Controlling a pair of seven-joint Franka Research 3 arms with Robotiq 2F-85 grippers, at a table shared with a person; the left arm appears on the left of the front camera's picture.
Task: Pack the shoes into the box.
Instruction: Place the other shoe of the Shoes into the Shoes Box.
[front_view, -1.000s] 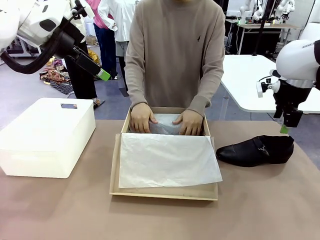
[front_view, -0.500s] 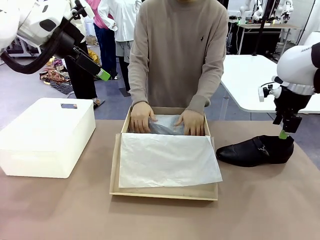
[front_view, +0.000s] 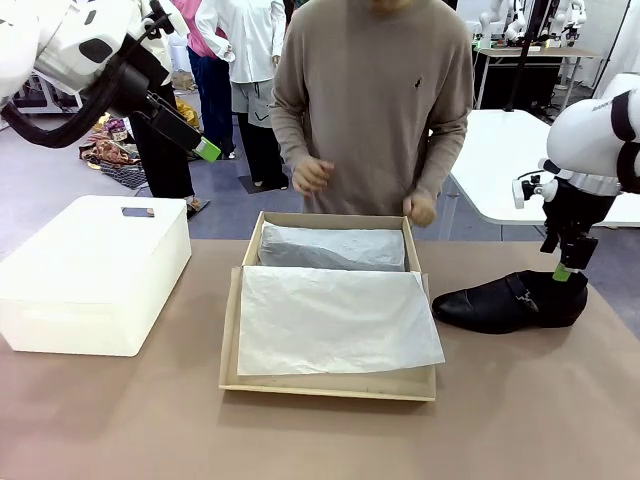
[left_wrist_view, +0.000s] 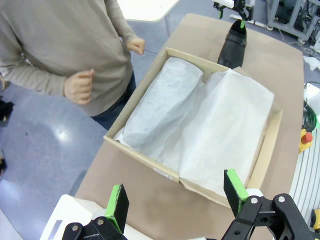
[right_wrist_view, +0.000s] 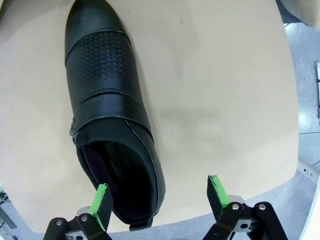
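So the right end effector hangs wide open and empty over the heel of the shoe, lined up to grab; the box sits tissue-lined, ready.

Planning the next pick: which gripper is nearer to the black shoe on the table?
Right. The right gripper, open, hangs directly over the heel end of the shoe. The left gripper is raised high on the other side of the box.
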